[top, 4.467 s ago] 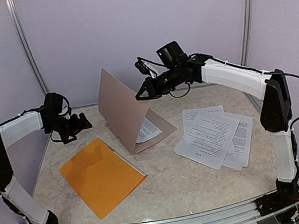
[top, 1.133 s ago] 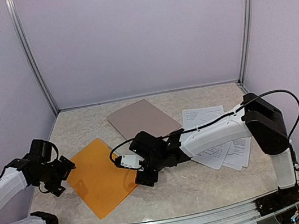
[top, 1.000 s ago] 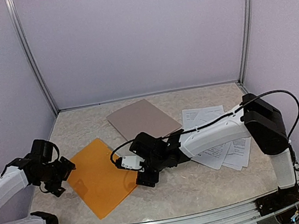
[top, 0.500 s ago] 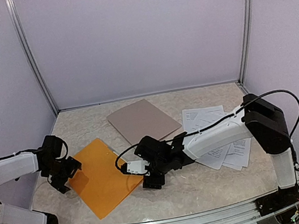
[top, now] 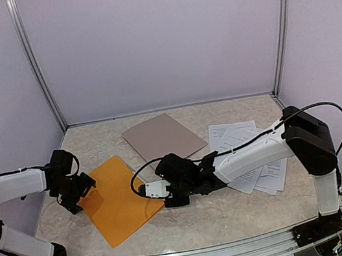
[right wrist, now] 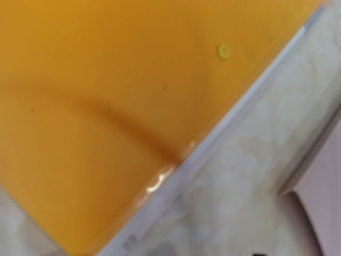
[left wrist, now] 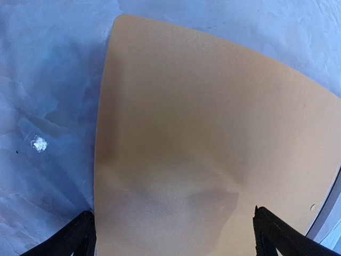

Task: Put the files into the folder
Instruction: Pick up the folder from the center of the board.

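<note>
**Two arms at the folder:** A flat orange plastic folder (top: 119, 202) lies on the pale marbled desk (top: 237, 212), toward 8 o'clock in the overhead view, with 2 robot arms reaching in on it from either side. The left gripper (top: 80, 188) sits at the folder's 10 o'clock edge. Its wrist camera shows the 2 black fingertips (left wrist: 74, 242) spread wide over the orange surface. The right gripper (top: 171, 195) is low at the folder's 3 o'clock side, by the pale grey strip (right wrist: 213, 146) along the spine. Its fingers stand apart. The loose white printed paper sheets (top: 247, 151) lie fanned in a pile at 3 o'clock on the desk, well apart from the folder, with the right arm crossing above them. A flat grey-brown folder (top: 162, 136) rests toward 12 o'clock, between orange folder and sheets.
</note>
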### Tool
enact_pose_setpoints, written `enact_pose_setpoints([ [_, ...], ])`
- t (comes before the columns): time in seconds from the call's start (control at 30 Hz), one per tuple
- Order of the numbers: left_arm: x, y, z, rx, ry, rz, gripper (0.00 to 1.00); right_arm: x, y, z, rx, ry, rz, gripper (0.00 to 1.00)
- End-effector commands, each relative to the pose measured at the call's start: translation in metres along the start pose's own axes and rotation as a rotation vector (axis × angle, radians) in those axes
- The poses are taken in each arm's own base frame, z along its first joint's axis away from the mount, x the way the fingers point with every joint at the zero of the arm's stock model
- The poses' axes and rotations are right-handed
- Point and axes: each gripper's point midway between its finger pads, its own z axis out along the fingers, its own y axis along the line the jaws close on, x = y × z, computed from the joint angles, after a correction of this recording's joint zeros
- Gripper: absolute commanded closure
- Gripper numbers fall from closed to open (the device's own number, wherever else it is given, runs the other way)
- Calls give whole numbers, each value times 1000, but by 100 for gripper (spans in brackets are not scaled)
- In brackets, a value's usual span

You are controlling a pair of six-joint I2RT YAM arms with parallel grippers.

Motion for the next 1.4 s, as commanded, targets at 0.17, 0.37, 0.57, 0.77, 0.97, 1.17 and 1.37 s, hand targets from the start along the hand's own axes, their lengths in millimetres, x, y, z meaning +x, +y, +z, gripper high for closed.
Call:
enact_pose_setpoints([
  [0.17,23,6,23,-28,117,50,1,-8,16,1,49,33,-199,38],
  [0.37,22,-5,30,-29,134,99,1,-10,29,-6,50,47,-234,39],
  [0.57,26,-21,38,-24,158,152,1,-1,31,-2,75,99,-278,44],
  [0.77,34,-43,45,-10,184,204,1,6,33,2,83,132,-298,49],
  [0.97,43,-52,52,-18,208,238,1,10,30,7,115,156,-309,54],
  [1.17,45,-54,53,-21,213,250,1,7,26,7,143,159,-323,62],
  [1.37,44,-54,53,-24,210,257,1,2,23,8,169,153,-339,67],
])
